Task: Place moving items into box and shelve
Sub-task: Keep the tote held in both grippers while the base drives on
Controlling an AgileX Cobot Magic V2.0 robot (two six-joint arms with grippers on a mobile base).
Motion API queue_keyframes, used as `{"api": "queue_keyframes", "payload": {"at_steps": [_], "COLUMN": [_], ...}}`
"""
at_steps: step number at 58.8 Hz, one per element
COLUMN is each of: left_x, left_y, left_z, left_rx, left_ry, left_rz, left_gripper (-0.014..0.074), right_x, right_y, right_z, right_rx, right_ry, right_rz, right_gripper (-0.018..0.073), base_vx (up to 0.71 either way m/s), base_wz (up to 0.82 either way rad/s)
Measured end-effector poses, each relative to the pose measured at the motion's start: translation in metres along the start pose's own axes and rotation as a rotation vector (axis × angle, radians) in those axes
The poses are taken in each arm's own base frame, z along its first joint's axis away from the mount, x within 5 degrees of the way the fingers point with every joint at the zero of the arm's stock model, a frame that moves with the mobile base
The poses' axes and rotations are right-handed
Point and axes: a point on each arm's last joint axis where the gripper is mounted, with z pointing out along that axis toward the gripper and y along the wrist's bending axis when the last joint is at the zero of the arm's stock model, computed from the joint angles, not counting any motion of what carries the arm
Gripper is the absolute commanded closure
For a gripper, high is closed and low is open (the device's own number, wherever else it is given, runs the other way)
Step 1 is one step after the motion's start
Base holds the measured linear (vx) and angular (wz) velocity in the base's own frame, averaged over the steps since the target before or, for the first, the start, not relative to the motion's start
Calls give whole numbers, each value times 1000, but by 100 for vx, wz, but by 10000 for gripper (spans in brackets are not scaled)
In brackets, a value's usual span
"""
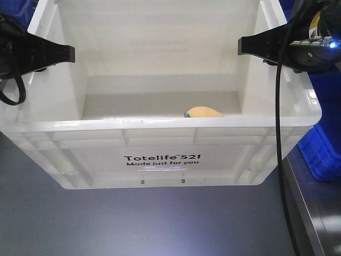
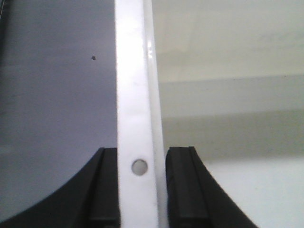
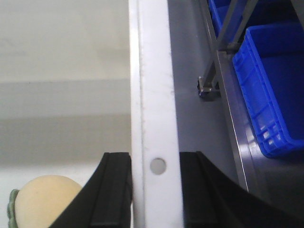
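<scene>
White plastic crate (image 1: 160,126) is sitting square to the front camera over the grey surface (image 1: 160,224), Totelife print facing out. It's already lifted.

Loading is looking done or nearly so. The yellow-orange plush fruit (image 3: 45,199) is lying on the crate floor near the front wall, toward the right side, with its green leaf pointing left in the front view. The brown-pink ball isn't showing in any view; it could be hiding behind the near wall.

Left gripper (image 2: 141,153) is straddling the left side rim, one finger inside and one outside. Its pads are lying against both faces, so I'm reading it as pinching the rim. Right gripper (image 3: 155,156) is doing the same on the right rim, at the small hole in the flange.

So we're sitting at the carry step, with shelving not yet done. The next move is calling for a two-arm carry to the shelf, keeping the crate level and the grip firm on that thin rim.

Blue bins (image 3: 268,90) and the metal shelf frame (image 3: 223,52) are standing close on the right, so clearance there needs watching.
</scene>
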Motion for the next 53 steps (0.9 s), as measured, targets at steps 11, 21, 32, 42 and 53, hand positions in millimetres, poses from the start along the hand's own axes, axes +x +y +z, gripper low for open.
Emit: {"api": "queue_keyframes", "payload": {"at_steps": [11,21,32,42,53], "left_x": [0,0,0,0,0], "left_y": [0,0,0,0,0], "left_z": [0,0,0,0,0], "left_rx": [0,0,0,0,0], "left_ry": [0,0,0,0,0], "left_rz": [0,0,0,0,0], "left_gripper": [556,556,556,556,556], "right_x": [0,0,0,0,0], "right_y": [0,0,0,0,0], "right_z": [0,0,0,0,0], "right_rx": [0,0,-1,-1,-1], "right_ry": [0,0,-1,-1,-1], "right_rz": [0,0,0,0,0], "right_gripper": [520,520,520,520,520], "base_vx": [38,39,39,40,41], "base_wz": [8,8,7,6,1]}}
